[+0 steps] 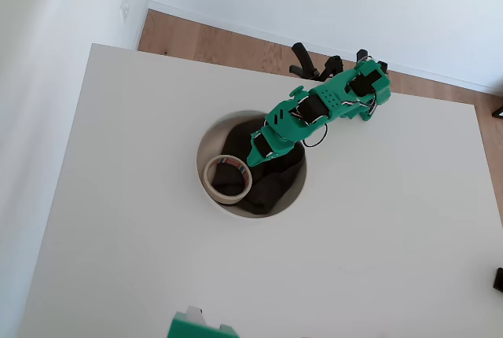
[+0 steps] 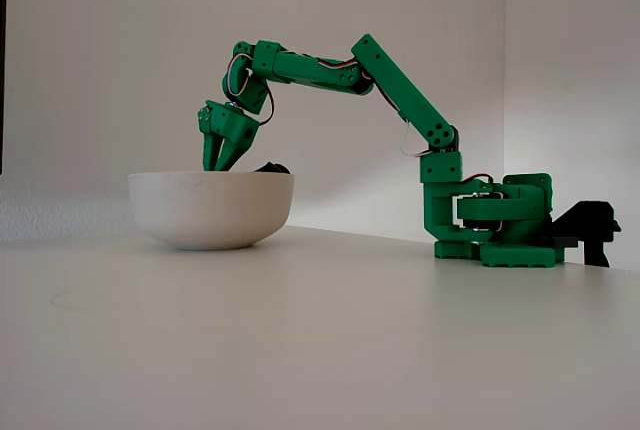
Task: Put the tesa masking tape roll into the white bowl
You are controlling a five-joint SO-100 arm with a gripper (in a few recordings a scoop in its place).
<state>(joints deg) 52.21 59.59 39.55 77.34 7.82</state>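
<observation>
The white bowl point(image 1: 207, 146) stands mid-table, and its side shows in the fixed view point(image 2: 210, 210). The tesa masking tape roll point(image 1: 227, 178), a cream ring with a red and blue core, lies inside the bowl at its left, partly on a dark grey cloth point(image 1: 271, 189). My green gripper point(image 1: 251, 159) reaches down into the bowl from the upper right, with its tips at the roll's upper right edge. In the fixed view the gripper point(image 2: 216, 164) dips behind the bowl's rim with its jaws shut. The tips are beside the roll and hold nothing.
The arm's base point(image 2: 500, 225) is clamped at the table's far edge point(image 1: 365, 86). A green part point(image 1: 196, 326) pokes in at the near edge of the overhead view. White tabletop point(image 1: 377, 228) surrounds the bowl, with a wall to the left and wooden floor beyond.
</observation>
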